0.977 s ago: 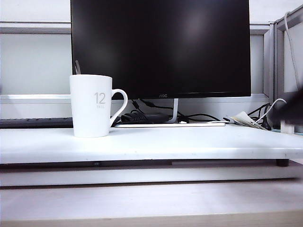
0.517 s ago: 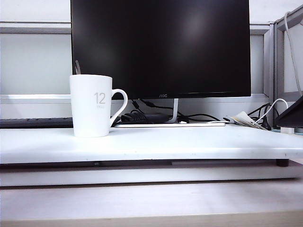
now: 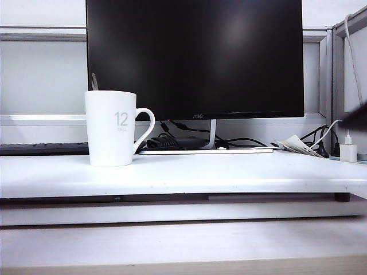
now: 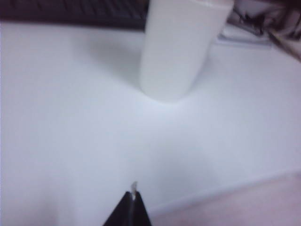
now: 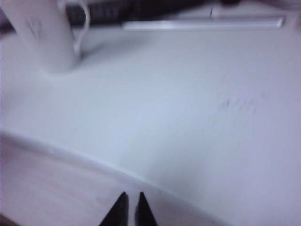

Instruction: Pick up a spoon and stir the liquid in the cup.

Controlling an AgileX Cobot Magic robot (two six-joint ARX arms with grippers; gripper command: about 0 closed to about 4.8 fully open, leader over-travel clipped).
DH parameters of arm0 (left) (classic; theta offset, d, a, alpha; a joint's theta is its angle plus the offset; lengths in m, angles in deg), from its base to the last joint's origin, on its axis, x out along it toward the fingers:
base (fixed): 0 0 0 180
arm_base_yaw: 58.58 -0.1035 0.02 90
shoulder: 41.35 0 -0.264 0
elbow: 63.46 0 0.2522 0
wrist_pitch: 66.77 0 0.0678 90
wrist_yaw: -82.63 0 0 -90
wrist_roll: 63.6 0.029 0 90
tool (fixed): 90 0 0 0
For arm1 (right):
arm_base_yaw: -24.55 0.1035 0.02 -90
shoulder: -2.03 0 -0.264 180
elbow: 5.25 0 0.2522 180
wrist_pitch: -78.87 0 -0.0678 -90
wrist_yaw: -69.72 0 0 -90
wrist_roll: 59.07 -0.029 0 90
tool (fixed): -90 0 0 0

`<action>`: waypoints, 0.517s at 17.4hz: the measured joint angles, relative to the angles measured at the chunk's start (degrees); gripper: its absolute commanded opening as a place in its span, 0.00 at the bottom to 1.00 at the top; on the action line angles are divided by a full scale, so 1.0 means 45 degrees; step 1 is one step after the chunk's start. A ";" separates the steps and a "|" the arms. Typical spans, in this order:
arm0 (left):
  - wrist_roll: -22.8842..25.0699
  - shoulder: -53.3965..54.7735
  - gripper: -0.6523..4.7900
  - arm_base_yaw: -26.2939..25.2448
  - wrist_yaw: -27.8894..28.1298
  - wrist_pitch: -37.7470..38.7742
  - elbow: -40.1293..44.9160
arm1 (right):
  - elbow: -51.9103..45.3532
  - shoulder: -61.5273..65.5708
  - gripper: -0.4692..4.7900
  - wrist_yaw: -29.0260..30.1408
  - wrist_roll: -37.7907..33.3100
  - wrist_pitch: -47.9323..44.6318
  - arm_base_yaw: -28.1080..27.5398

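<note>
1. Your spoon [image 3: 94, 81] stands in the cup [image 3: 110, 128]; only its thin grey handle tip shows above the rim on the far left side, leaning a little. It looks propped there so the handle can be pinched from above.
2. The cup sits upright on the white table [image 3: 229, 175], left of centre, its looped handle turned to the right and the grey "12" facing the exterior camera. That probably leaves the open top free to approach.
3. Your left gripper [image 4: 134, 195] is over the table's near edge, well apart from the cup, jaws closed on nothing.
4. Your right gripper [image 5: 130, 200] is over the near edge too, farther from the cup, its tips nearly together with a thin gap and nothing between them.
5. Behind the cup stand the dark monitor [image 3: 195, 57] and a tangle of black cables [image 3: 178, 140]; don't mistake these for the spoon.
6. Only the exterior view shows the spoon handle; both wrist views cut off the cup's rim. Only the wrist views show the jaws; the exterior view gives just a dark blur at its right edge.
</note>
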 measured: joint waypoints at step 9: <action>0.0000 -0.2079 0.11 -0.4017 -0.0010 -0.0180 0.0631 | -0.0058 -0.3167 0.15 0.0180 0.0000 0.0223 -0.3327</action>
